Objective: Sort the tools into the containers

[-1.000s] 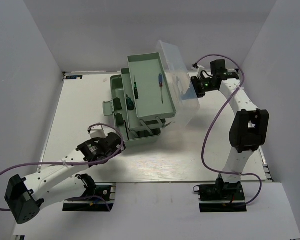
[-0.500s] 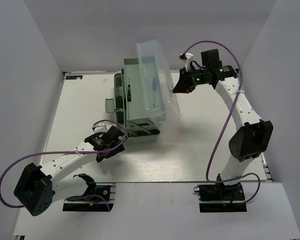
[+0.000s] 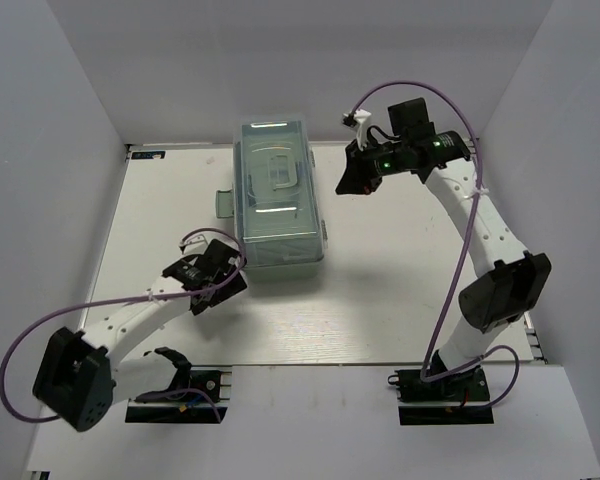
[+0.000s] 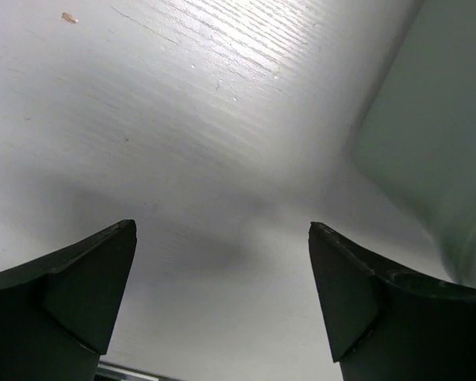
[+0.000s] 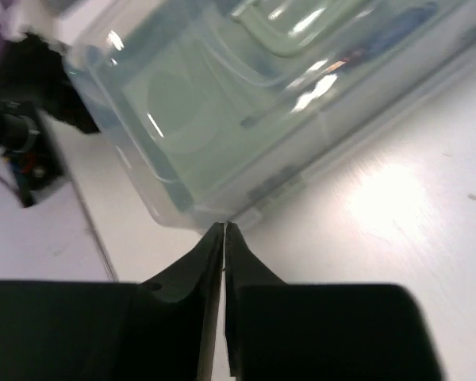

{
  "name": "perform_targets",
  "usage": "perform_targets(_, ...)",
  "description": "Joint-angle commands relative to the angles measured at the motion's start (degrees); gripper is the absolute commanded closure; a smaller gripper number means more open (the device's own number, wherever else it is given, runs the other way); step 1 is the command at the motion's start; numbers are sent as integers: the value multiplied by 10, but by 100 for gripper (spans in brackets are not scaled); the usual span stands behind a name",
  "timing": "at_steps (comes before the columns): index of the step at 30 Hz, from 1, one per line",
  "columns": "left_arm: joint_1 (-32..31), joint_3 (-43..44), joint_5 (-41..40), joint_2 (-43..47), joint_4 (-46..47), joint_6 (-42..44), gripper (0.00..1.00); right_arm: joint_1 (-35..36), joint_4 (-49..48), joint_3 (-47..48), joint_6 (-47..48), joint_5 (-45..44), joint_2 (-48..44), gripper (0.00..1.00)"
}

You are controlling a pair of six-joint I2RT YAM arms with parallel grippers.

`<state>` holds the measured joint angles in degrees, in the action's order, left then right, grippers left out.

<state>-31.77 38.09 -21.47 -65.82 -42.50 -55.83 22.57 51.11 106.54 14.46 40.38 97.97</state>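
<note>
Since the clear lid (image 3: 277,185) sits flat on the toolbox (image 3: 280,265), the tools are boxed up. I'd judge any coming move is on the box itself: latch it or back off.

Near end: left gripper (image 3: 225,278) hangs low by the near-left corner of the box. The box lies at 1 o'clock from it in the top view, just beside, and I can't confirm contact. Its fingers stand apart with nothing between them. The box's long axis runs 6 to 12, so this arm faces the short near end and the left long side. A tab (image 3: 223,203) juts from that side, at 9 o'clock of the box, and the left arm is the nearer one to it.

Far end: right gripper (image 3: 352,182) hovers off the far-right part of the box, which lies at 9 o'clock from it, near and seemingly apart. Its fingers are pressed together on nothing.

Views:
- **Left wrist:** shows bare table (image 4: 182,95) between the tips and a blurred green wall at 2 o'clock, a gap the top view can't resolve.
- **Right wrist:** looks through the lid at the trays, with a blue streak (image 5: 416,17) at 1 o'clock. It may be a screwdriver handle, but it's too blurred to say.
- **Top view:** shows no single tool through the lid.
</note>
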Motion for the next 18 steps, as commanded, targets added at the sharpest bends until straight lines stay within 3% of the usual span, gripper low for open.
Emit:
perform_targets(1,0,27,-19,101,-63,-18,1,-5,17,13,22,-94,-64,88)
perform_targets(3,0,32,-25,151,-107,-24,1,-8,8,-32,29,-191,-77,71)
perform_targets(4,0,44,-31,175,-141,-24,1,-9,7,-47,31,-209,-100,56)
perform_targets(6,-5,58,-25,243,-152,0,1,-21,-6,-145,43,-234,-117,39)
perform_targets(10,-10,99,14,322,-134,154,1,-27,-46,-243,24,-253,-203,16)
perform_targets(12,-10,135,21,327,-134,188,1,-26,-53,-273,-6,-267,-225,9)
perform_targets(18,-10,218,45,244,-73,298,1,-26,-43,-313,-82,-340,-277,9)
